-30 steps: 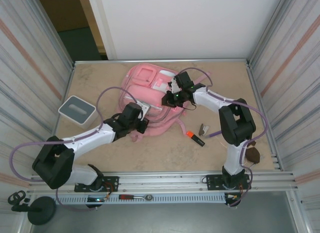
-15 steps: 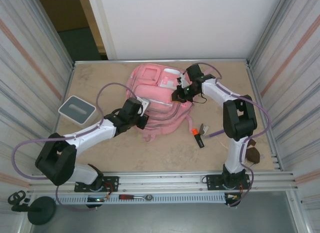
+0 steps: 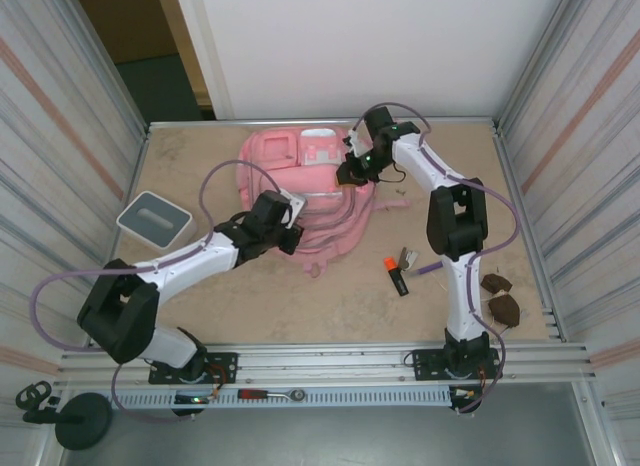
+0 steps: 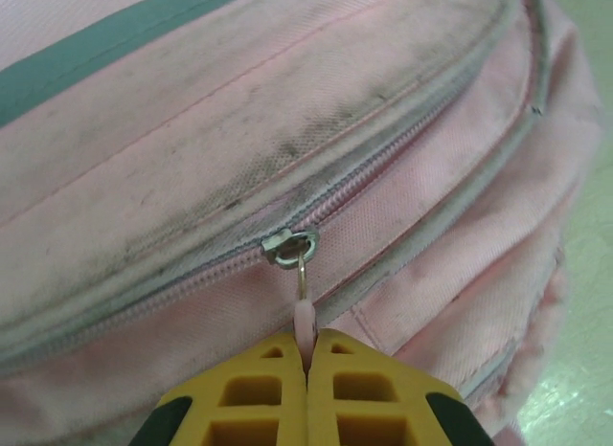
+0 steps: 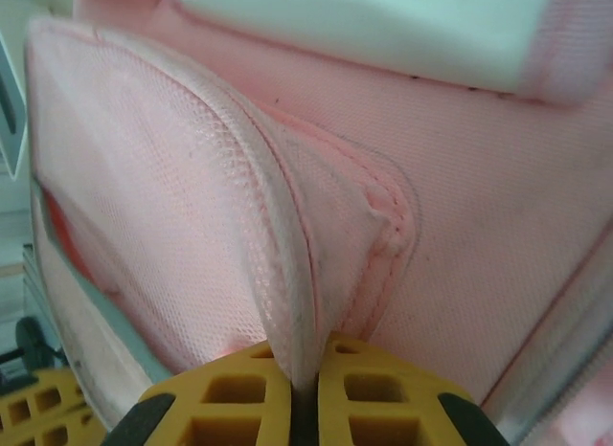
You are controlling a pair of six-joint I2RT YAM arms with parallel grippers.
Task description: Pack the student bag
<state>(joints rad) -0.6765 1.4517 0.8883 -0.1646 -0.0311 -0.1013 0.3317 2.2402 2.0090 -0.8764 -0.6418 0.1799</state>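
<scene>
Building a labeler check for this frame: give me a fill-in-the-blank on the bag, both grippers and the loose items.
1. On the student bag, the left gripper is shut on a ___.
2. The right gripper pinches a fold of the bag's ___ fabric.
3. Seen from above, the grey box lies to the ___ of the bag.
4. The orange marker lies nearest the ___ arm.
Missing words: zipper pull; pink; left; right.
</scene>
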